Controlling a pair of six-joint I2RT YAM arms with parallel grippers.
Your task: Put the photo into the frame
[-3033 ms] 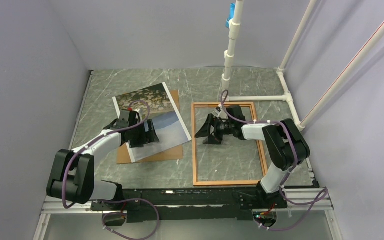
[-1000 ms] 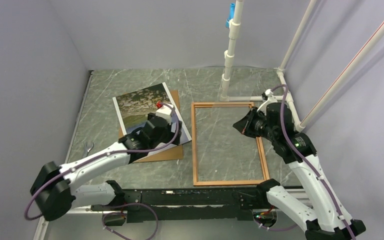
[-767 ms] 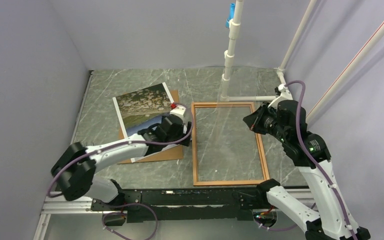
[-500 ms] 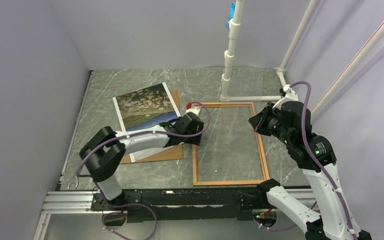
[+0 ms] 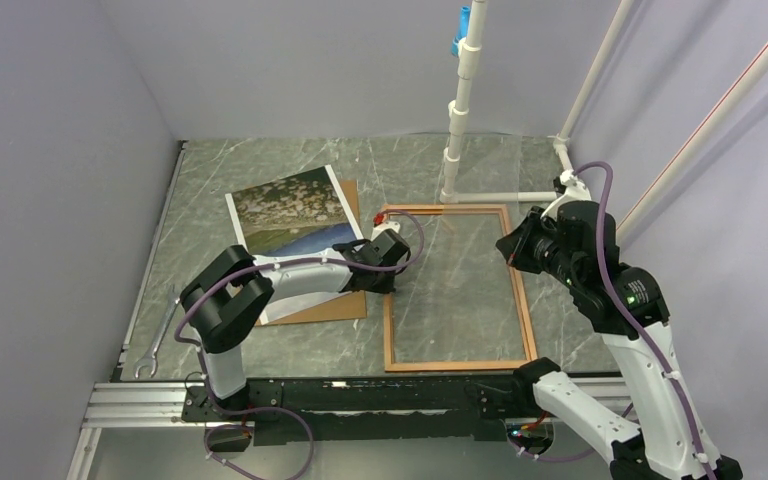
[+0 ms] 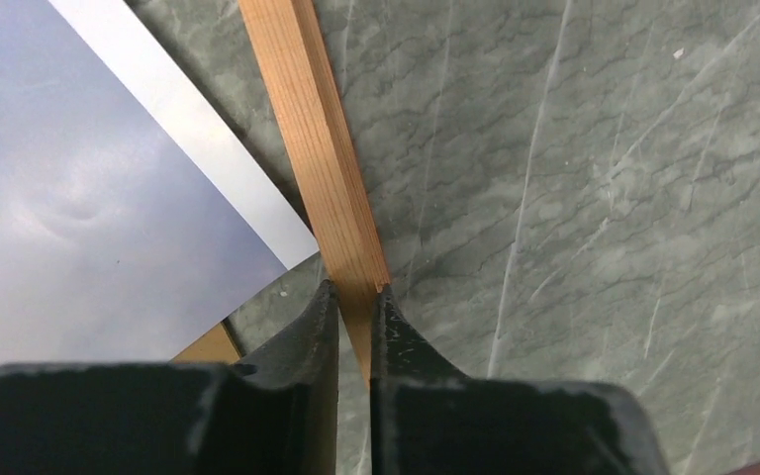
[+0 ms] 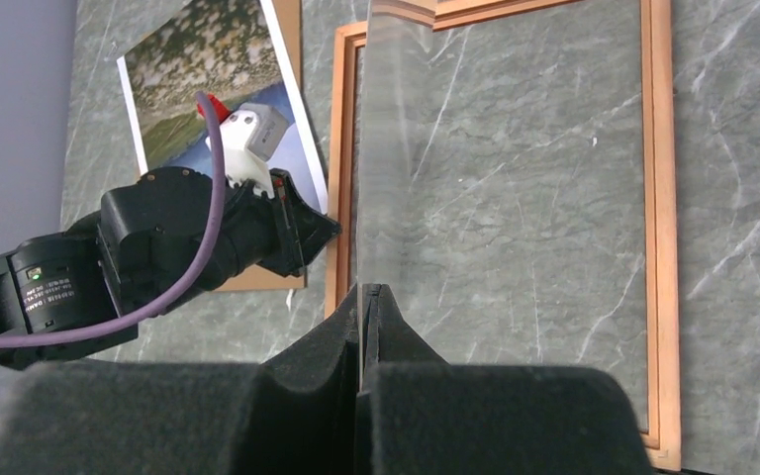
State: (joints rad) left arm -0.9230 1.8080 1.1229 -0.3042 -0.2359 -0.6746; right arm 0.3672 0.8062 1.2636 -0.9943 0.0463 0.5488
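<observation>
Photo point(image 5: 290, 205) is lying picture-side up on the brown backing board point(image 5: 320, 308), over on the left half of the table point(image 5: 260, 160), turned a bit off square so it hangs past the board's far-left edge. Not in the frame point(image 5: 460, 365) yet. The frame sits flat just to the right of it, long side running away from the arms.

Left gripper point(image 5: 388, 268) is stretched out low across the photo and sits right at the frame's left rail. From the left wrist cam the gripper point(image 6: 354, 292) has its two fingers squeezed narrow, one on each side of the wooden rail point(image 6: 307, 109), so it's pinching that rail. The photo's white-bordered corner point(image 6: 79, 198) comes right up to the rail there, and a sliver of the board point(image 6: 208, 346) peeks out underneath.

Right gripper point(image 5: 510, 248) is up in the air above the frame's right rail, arm bent high. Its own cam shows the fingers point(image 7: 368, 289) pressed together on the edge of the clear pane point(image 7: 381, 148), which stands up on edge out of the frame rather than lying flat in it. Through and past it you can see the frame point(image 7: 655, 198) on the marble, the left gripper point(image 7: 327, 230) and the photo point(image 7: 208, 69).

Also a spanner point(image 5: 160, 340) lying by the table's left edge.
</observation>
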